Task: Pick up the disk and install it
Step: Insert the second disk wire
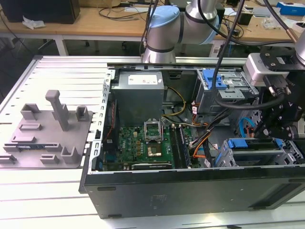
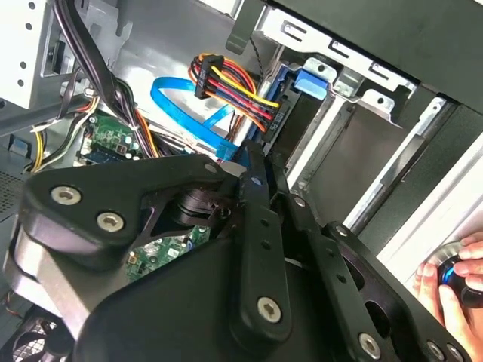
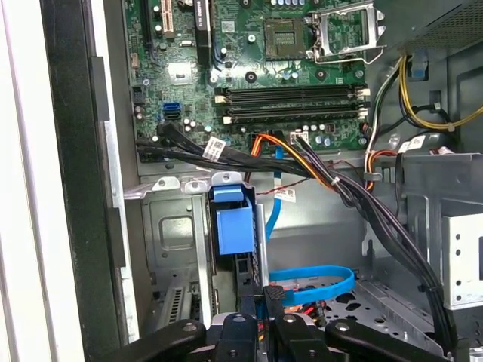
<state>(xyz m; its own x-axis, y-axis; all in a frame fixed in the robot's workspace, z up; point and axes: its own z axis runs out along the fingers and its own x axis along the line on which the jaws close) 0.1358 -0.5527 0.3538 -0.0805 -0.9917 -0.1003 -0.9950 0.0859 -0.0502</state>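
Disk [image 1: 255,145]: stands on edge in the metal drive cage [image 1: 286,160] at the exterior view's lower right corner of the open computer case [image 1: 190,193]. Gripper [image 3: 273,296]: directly above the cage, fingers drawn narrow, nothing visibly between them.

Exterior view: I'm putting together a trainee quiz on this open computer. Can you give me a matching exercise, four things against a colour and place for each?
Things:
1. fixture tray
2. motherboard
3. latch
4. robot arm

Descriptions:
A. blue, on a metal bay
B. grey, outside the case, on the exterior view's left
C. green, lying inside the case
D. silver with pale blue caps, behind the case

Pairs: 1-B, 2-C, 3-A, 4-D
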